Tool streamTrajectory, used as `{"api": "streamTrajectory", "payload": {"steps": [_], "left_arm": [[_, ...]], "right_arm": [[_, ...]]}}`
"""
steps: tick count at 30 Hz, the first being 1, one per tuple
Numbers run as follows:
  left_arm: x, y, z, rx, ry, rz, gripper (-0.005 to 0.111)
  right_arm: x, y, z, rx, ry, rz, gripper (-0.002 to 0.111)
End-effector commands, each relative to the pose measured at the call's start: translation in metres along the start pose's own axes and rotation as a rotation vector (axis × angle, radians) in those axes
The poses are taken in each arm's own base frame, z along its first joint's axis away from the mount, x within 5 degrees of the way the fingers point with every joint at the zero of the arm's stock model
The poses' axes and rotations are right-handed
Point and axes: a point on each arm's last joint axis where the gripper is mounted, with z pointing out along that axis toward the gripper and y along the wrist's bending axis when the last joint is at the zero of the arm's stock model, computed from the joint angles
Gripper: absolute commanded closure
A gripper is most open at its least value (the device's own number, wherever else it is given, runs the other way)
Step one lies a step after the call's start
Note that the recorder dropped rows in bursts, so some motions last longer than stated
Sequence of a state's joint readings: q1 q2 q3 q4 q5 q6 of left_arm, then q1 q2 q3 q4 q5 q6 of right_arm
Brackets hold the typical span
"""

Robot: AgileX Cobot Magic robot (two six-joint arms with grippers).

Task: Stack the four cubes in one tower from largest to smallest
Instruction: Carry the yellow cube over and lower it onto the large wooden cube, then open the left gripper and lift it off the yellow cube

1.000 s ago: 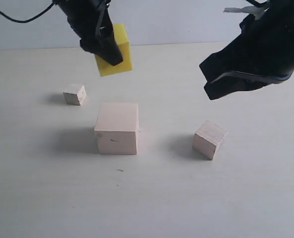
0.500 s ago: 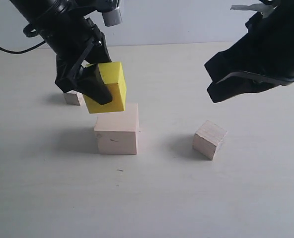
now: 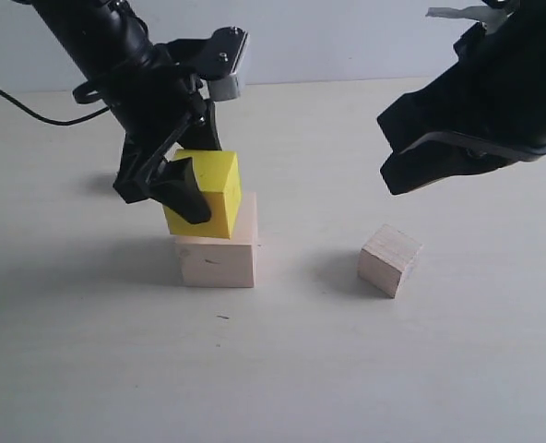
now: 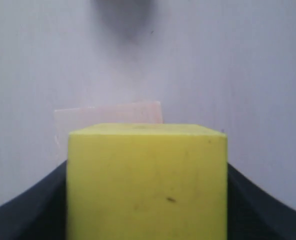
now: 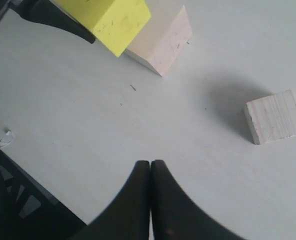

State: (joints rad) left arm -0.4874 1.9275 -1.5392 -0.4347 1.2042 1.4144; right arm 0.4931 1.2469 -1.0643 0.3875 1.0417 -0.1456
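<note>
Left gripper (image 3: 197,196) jaws clamped tight on the yellow cube (image 3: 215,187), placing it crooked atop the large cube (image 3: 219,260), so I'd square it before releasing.

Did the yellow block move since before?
Yes. The yellow cube came down toward the top of the large wood cube, which stayed put.

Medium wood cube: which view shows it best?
Exterior view: the medium wood cube sits whole and unobstructed on the table, three faces visible. Right wrist view also shows it whole, but near the frame edge. Left wrist view misses it; the yellow cube fills the foreground.
</note>
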Motion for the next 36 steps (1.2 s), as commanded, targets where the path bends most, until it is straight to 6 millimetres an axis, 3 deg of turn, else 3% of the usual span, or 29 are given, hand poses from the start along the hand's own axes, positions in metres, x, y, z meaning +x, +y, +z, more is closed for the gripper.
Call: {"api": "streamTrajectory", "payload": {"steps": [1, 13, 17, 36], "left_arm": [[0.001, 0.005, 0.008, -0.014, 0.003, -0.003, 0.107], [-0.006, 0.023, 0.003, -0.060, -0.004, -0.018, 0.107], [-0.002, 0.026, 0.011, -0.050, 0.014, -0.049, 0.107], [-0.001, 0.027, 0.019, -0.023, 0.005, -0.091, 0.107]], "right_arm": [[0.001, 0.001, -0.003, 0.004, -0.010, -0.009, 0.108], [0.001, 0.001, -0.003, 0.004, -0.012, -0.007, 0.108], [0.001, 0.001, -0.003, 0.004, -0.012, -0.007, 0.108], [0.001, 0.001, -0.003, 0.004, -0.012, -0.007, 0.108]]}}
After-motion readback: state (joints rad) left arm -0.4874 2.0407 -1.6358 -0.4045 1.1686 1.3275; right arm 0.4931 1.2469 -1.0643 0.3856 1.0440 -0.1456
